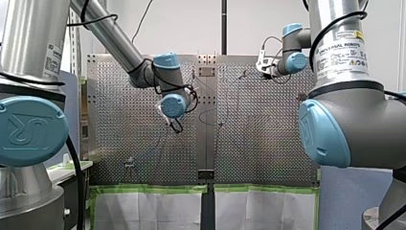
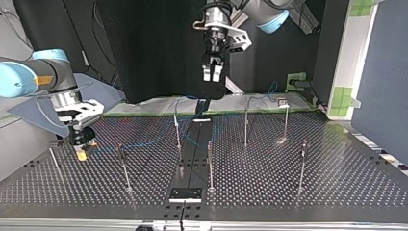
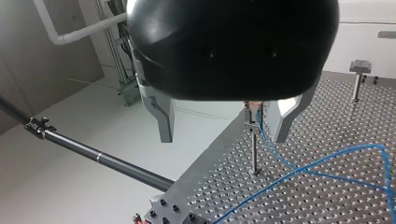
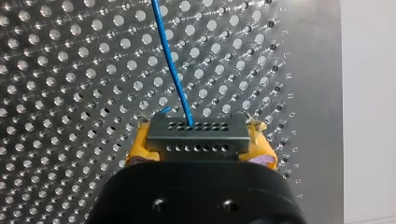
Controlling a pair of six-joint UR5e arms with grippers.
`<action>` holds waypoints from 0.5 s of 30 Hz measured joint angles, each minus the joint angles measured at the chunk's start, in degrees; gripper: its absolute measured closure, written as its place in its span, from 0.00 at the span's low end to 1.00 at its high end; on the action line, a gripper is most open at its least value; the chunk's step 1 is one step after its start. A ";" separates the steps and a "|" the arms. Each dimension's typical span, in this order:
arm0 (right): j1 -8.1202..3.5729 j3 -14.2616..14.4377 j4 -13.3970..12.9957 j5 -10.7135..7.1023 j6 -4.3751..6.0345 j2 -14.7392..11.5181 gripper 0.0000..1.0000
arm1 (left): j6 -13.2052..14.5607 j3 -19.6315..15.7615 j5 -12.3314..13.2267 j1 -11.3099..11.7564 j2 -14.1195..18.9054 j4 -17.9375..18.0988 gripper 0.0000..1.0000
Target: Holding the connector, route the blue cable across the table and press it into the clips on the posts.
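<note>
In the right wrist view my right gripper (image 4: 198, 145) is shut, its yellow pads (image 4: 139, 148) clamping a dark connector (image 4: 197, 133) just above the perforated table (image 4: 70, 70). A blue cable (image 4: 170, 70) leaves the connector. At the top view's left the same gripper (image 2: 82, 149) hangs low, and the cable (image 2: 149, 143) runs past a post (image 2: 124, 166) toward the middle posts. My left gripper (image 3: 223, 139) is open; ahead of its fingers stands a post (image 3: 253, 147) with the cable (image 3: 317, 168) in its clip. In the top view my left gripper (image 2: 212, 74) hangs high over the table's far side.
Several thin posts (image 2: 246, 127) stand across the table (image 2: 337, 192). A dark strip with a black plate (image 2: 185, 194) runs down the middle. A black rod (image 3: 102, 158) lies off the table's edge. Green tape (image 1: 153, 189) lines one edge.
</note>
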 joint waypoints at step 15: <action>0.00 0.15 0.01 0.22 -0.23 0.04 1.00 | -0.24 -8.89 0.32 0.00 -0.01 6.54 0.02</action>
